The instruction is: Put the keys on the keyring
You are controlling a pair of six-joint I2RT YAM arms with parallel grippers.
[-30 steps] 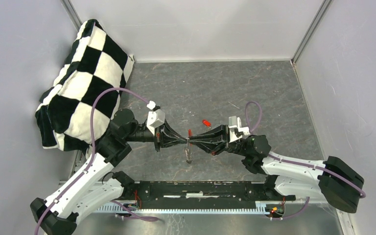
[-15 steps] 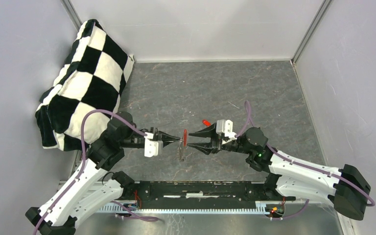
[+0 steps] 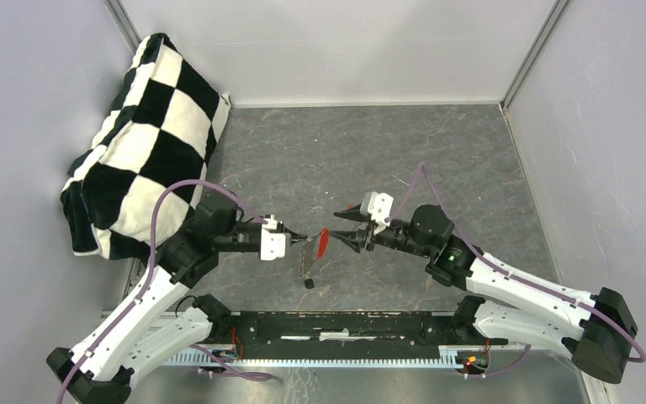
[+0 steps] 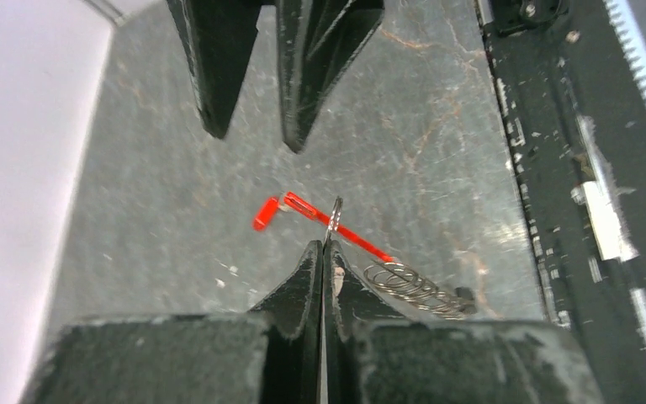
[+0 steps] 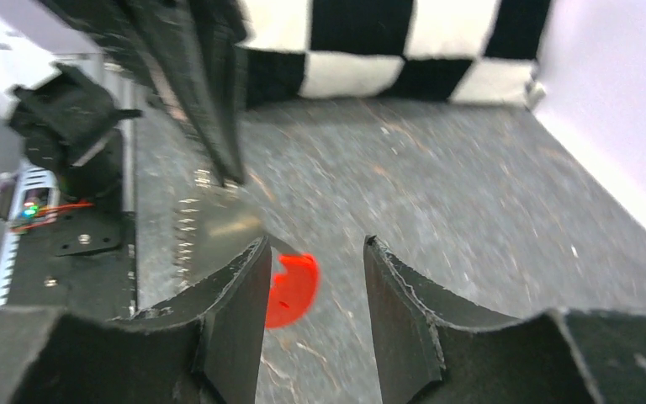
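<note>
I see my left gripper (image 4: 323,246) pressed together on the keyring (image 4: 357,238), its red band (image 4: 303,204) and grey coil (image 4: 408,284) hanging just past the tips. My right gripper (image 5: 315,244) is spread, facing the left tips, with the red band just beside it. I cannot tell whether they touch.

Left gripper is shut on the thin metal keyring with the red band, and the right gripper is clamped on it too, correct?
Not quite. The left gripper is shut on the thin metal keyring with the red band, but the right gripper is open: the right wrist view shows its fingers apart, the band unclamped between them.
</note>
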